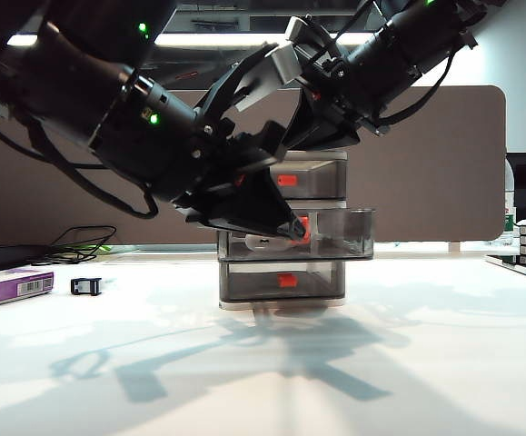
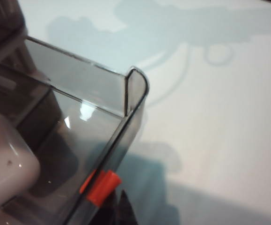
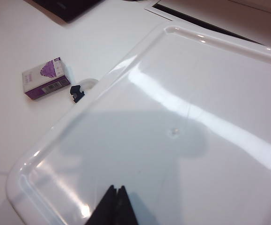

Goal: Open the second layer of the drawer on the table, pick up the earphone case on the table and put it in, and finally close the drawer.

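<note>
One earphone case [image 2: 6, 161] lying flat in second layer of the drawer [image 1: 335, 238], pulled toward the exterior camera; left gripper [image 2: 122, 206] closed, empty; right gripper [image 3: 115, 204] closed atop drawer [image 1: 285, 227].

Place: office | signs: brown partition [image 1: 444, 163], white desk [image 1: 408, 363], ceiling strip light [image 1: 217, 39]

Black arms [image 1: 108, 100] with green lights, looping black cables, silver bracket.

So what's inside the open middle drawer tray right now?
The earphone case lies inside the second layer of the drawer. The left gripper hides the tray's back in the exterior view.
</note>
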`<move>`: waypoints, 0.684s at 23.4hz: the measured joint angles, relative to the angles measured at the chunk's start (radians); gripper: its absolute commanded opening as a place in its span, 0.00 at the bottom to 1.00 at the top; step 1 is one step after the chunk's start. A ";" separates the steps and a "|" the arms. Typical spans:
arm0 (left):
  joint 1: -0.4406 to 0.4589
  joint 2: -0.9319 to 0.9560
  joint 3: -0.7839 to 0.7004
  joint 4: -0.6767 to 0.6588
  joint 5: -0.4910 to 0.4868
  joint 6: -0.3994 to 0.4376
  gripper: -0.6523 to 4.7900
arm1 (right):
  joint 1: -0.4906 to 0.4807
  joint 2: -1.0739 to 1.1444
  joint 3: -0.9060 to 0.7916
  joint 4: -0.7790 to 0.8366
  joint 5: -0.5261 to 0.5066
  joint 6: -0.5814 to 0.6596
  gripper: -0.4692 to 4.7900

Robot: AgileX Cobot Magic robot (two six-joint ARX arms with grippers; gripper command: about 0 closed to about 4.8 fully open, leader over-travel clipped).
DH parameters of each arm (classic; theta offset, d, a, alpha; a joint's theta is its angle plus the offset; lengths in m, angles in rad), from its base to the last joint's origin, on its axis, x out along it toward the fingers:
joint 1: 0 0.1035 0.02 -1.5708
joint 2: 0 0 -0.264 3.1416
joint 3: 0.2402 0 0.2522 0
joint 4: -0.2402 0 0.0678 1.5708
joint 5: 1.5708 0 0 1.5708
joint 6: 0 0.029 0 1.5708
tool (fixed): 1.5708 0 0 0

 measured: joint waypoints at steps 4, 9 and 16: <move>0.047 0.082 0.028 0.056 -0.007 0.000 0.11 | 0.000 0.000 0.000 0.001 0.000 0.000 0.08; 0.047 0.119 0.048 0.123 -0.014 -0.002 0.11 | 0.000 0.012 0.001 0.014 0.023 -0.003 0.08; 0.046 0.120 0.048 0.172 -0.143 0.000 0.11 | 0.000 0.026 0.006 0.027 0.023 -0.004 0.08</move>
